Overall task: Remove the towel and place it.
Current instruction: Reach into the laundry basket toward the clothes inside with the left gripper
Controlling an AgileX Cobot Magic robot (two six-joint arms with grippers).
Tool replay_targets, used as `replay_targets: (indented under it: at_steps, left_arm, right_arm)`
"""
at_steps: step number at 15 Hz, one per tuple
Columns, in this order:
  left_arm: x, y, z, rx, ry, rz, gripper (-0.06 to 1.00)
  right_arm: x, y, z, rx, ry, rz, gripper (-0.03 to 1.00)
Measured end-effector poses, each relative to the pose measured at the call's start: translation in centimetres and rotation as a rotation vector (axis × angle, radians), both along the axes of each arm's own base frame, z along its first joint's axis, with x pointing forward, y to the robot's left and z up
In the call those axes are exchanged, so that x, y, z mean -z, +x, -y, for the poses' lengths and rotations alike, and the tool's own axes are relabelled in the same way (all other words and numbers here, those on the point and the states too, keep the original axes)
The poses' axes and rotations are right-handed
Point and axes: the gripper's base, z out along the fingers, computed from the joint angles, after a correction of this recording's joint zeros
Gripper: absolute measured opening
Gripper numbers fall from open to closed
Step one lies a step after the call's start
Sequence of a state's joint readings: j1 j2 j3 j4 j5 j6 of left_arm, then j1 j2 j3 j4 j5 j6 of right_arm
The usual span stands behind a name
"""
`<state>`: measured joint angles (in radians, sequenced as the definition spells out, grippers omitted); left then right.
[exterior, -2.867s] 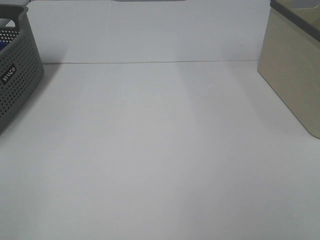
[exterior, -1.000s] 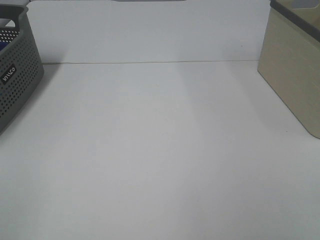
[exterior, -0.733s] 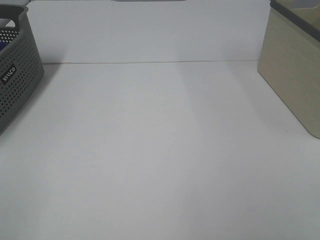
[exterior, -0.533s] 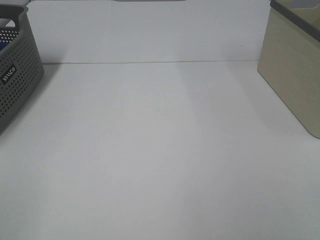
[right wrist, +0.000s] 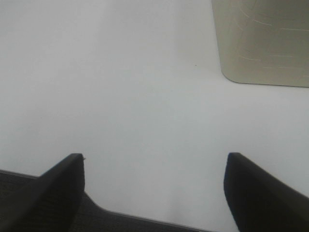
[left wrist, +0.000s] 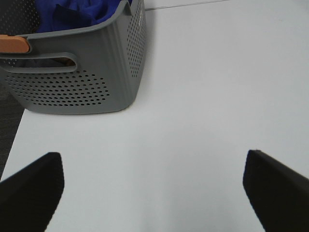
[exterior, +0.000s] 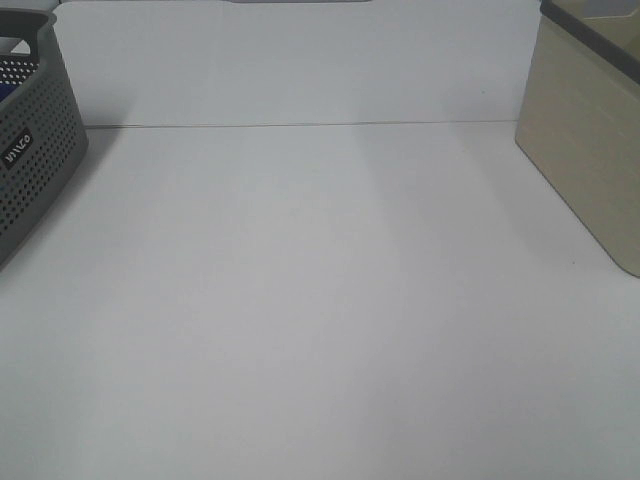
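Showing no change, the left end effector [left wrist: 154, 193] and right end effector [right wrist: 154, 191] hang spread, empty; the towel [left wrist: 77, 12] lies untouched in its basket [left wrist: 96, 72].

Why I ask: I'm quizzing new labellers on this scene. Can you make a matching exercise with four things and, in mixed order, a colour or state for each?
Things:
1. towel
2. basket
3. box
4. left gripper

Colour or state:
A. beige
B. open, holding nothing
C. blue, bunched inside the basket
D. grey, with small holes

Pairs: 1-C, 2-D, 3-A, 4-B
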<state>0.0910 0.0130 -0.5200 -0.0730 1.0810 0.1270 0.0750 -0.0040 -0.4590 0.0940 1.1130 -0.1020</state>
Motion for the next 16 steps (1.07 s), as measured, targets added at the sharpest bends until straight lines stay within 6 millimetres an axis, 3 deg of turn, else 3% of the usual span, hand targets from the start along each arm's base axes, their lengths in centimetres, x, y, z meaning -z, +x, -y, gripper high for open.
replay_targets:
  at_steps: [6,9,13,14,16]
  left_arm:
    - [0.0,0.0,0.0,0.006,0.011,-0.001,0.95]
    - [-2.5,1.1,0.0,0.125,0.173,-0.137,0.95]
    - [-7.8,7.9,-0.6,0.271,0.302,-0.344,0.95]
    - [-8.4,9.2,-0.7,0.293,0.32,-0.365,0.95]
    - [-9.9,14.4,-1.3,0.373,0.387,-0.445,0.95]
  right_arm:
    - [0.0,0.0,0.0,0.0,0.0,0.0,0.78]
    - [0.0,0.0,0.0,0.0,0.0,0.0,0.78]
    - [0.0,0.0,0.0,0.0,0.0,0.0,0.78]
    - [0.0,0.0,0.0,0.0,0.0,0.0,0.78]
    - [0.0,0.0,0.0,0.0,0.0,0.0,0.78]
